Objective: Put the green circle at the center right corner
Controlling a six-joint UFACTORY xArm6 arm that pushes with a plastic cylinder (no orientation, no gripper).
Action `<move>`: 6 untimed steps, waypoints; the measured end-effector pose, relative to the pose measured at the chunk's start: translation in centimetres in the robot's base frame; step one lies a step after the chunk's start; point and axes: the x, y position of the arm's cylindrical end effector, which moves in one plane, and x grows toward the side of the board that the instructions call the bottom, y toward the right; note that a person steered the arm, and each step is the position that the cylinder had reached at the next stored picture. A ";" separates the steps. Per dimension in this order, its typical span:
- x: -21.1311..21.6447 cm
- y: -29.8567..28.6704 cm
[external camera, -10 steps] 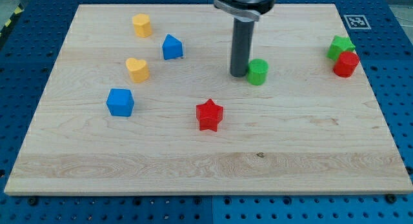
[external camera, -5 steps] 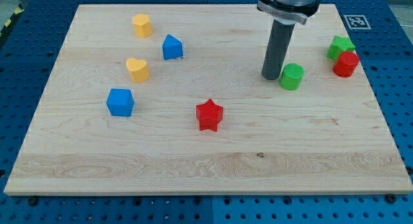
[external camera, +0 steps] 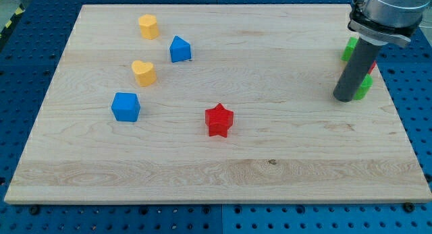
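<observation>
My tip (external camera: 347, 97) rests on the wooden board (external camera: 202, 173) near its right edge, at mid height. The green circle (external camera: 365, 87) is partly hidden behind the rod; a good part of it shows at the rod's right side, touching it. Another green block (external camera: 348, 49) shows at the rod's upper left. A sliver of the red block (external camera: 372, 67) shows just above the green circle, the rest hidden by the rod.
A red star (external camera: 219, 120) lies at the board's middle. A blue cube (external camera: 125, 106), a yellow heart (external camera: 143, 72), a blue house-shaped block (external camera: 179, 49) and a yellow block (external camera: 148, 25) lie on the view's left half.
My tip has slid right, pushing the green circle from the board's middle right to beside the right edge, next to the red and green blocks there. Other blocks have not moved.
</observation>
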 end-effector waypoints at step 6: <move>3.1 0.4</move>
